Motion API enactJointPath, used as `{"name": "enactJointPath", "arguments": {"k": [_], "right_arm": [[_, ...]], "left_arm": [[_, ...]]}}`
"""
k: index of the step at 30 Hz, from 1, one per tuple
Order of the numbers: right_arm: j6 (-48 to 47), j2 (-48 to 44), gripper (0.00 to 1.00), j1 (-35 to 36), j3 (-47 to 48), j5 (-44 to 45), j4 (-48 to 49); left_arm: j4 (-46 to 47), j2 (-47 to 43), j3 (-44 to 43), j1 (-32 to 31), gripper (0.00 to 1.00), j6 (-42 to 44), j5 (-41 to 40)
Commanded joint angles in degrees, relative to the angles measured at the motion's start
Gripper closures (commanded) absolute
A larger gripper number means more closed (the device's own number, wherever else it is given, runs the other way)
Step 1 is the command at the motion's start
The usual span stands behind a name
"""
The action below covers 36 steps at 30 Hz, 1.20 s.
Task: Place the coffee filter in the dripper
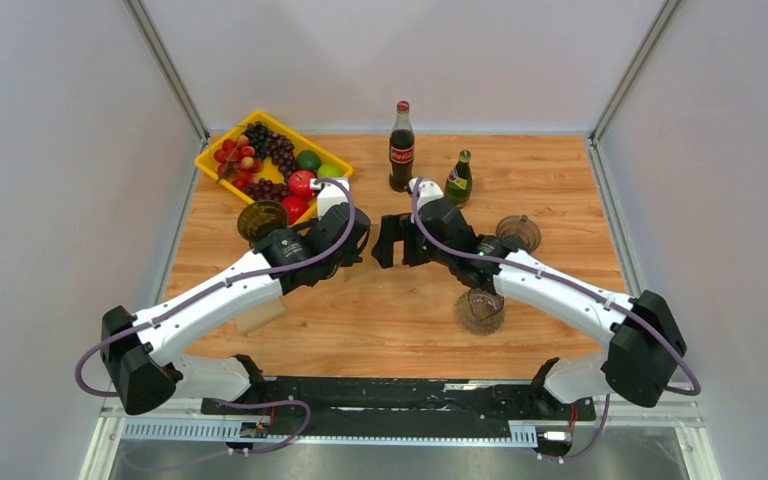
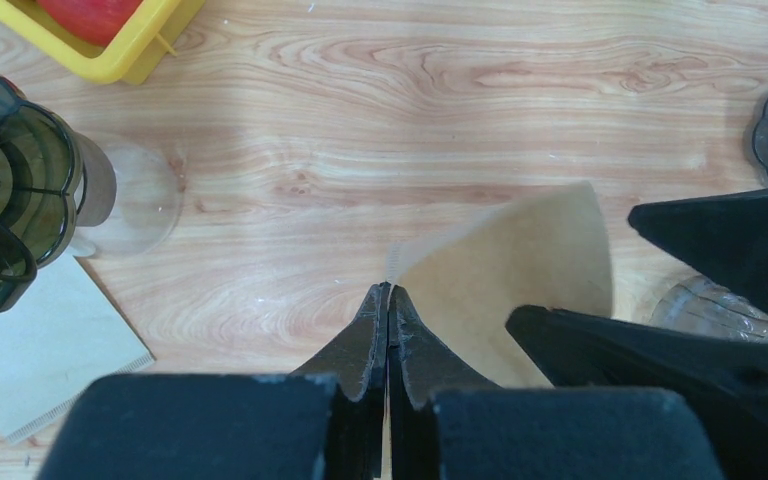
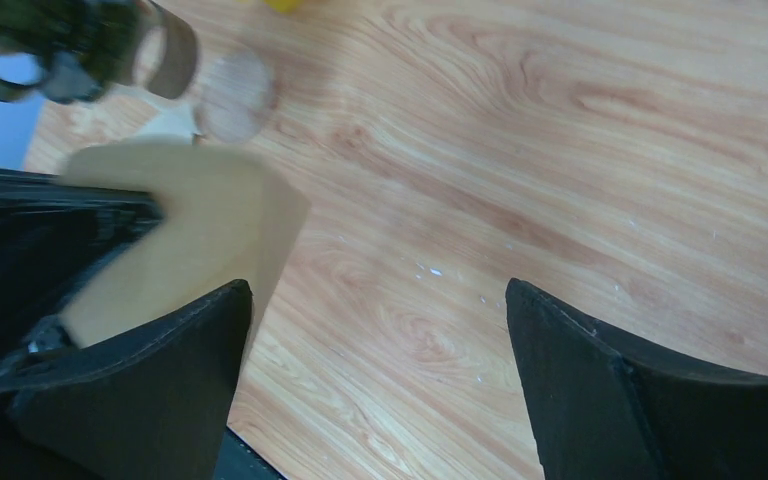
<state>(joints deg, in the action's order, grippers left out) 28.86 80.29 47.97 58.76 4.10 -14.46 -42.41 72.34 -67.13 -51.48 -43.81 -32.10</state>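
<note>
My left gripper point(image 2: 390, 290) is shut on the corner of a brown paper coffee filter point(image 2: 520, 265) and holds it above the table. The filter fans out to the right, towards my right gripper's black fingers point(image 2: 720, 250). My right gripper point(image 3: 380, 290) is open and empty, and its left finger overlaps the filter's edge point(image 3: 200, 220). In the top view both grippers, left point(image 1: 358, 245) and right point(image 1: 385, 245), meet tip to tip at mid-table. The dark glass dripper point(image 2: 5, 195) stands left of the left gripper, also in the top view point(image 1: 262, 220).
A stack of paper filters point(image 2: 40, 350) lies beside the dripper. A yellow fruit tray point(image 1: 222, 150) is at the back left. A cola bottle point(image 1: 401, 145) and a green bottle point(image 1: 459, 178) stand at the back. A dark glass piece point(image 1: 518, 232) and a glass vessel point(image 1: 480, 310) sit by the right arm.
</note>
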Motion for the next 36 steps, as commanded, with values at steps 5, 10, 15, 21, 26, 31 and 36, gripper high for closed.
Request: {"name": "enactJointPath", "arguments": {"k": [5,10,15,21,26,31,36], "right_arm": [[-3.43,-9.38,0.0,-0.13,3.77,1.09,0.92],[-3.21,-15.2,0.0,-0.87,-0.17,9.88,0.93],[-2.77,-21.76,0.0,-2.6,-5.18,17.38,0.92],[-2.5,-26.1,0.0,-7.37,-9.43,15.8,0.93],[-2.95,-25.78,0.0,-8.88,-11.26,13.68,0.92],[-3.48,-24.61,0.0,-10.0,-11.83,12.05,0.89],[-4.17,-23.81,0.0,-10.82,-12.03,10.74,0.99]], "left_arm": [[0.27,0.65,-2.09,0.16,1.0,0.28,0.0],[-0.8,1.55,-3.74,0.17,1.0,0.71,-0.78],[-4.96,1.98,-6.96,1.41,1.0,0.68,-2.65],[-8.63,-0.56,-12.42,4.62,1.0,2.5,-5.26],[-12.9,-3.15,-15.88,9.09,1.0,3.69,-8.1],[-14.79,-7.31,-19.14,14.58,1.0,5.38,-8.18],[-15.91,-10.41,-20.23,18.35,0.99,6.28,-8.67]]}}
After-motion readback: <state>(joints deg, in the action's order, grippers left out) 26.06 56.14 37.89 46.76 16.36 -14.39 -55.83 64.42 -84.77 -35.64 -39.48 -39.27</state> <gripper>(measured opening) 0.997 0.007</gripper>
